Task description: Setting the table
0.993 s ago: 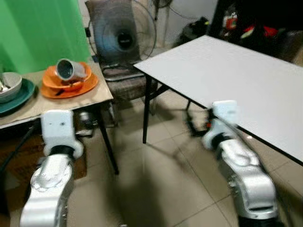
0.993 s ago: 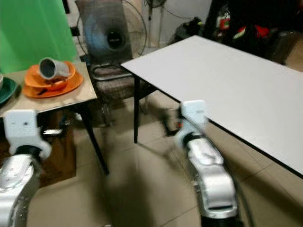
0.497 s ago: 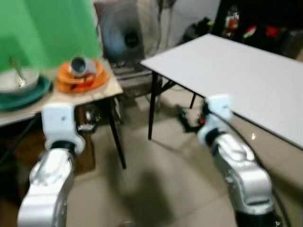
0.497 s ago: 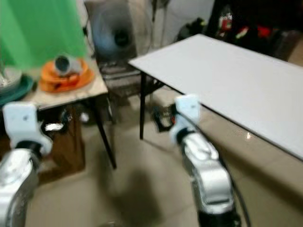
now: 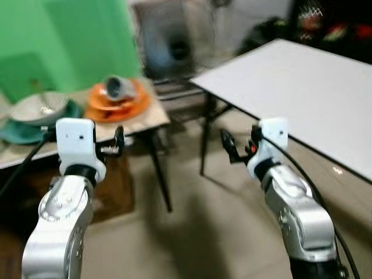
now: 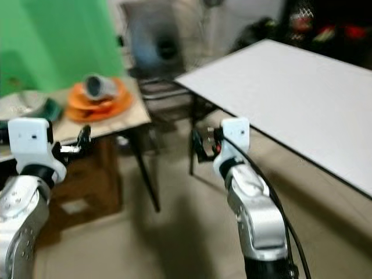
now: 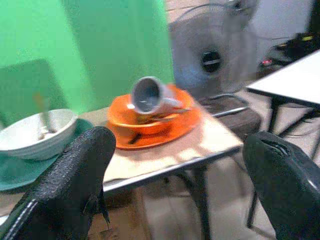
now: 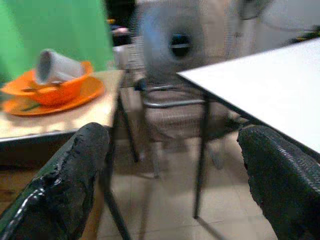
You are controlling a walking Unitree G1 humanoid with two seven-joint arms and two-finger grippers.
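Orange plate (image 7: 155,131) w/ tipped grey cup (image 7: 148,95) (round); left hand (image 7: 180,185), right hand (image 8: 175,175) both wide.

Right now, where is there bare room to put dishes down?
The white table is bare across its whole visible top. The small tan table is crowded: orange plates with a tipped grey cup, then a white bowl on a teal plate. Only its near corner is free.

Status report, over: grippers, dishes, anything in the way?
Left gripper and right gripper open, empty. Orange plate and cup on side table. Nothing blocking.
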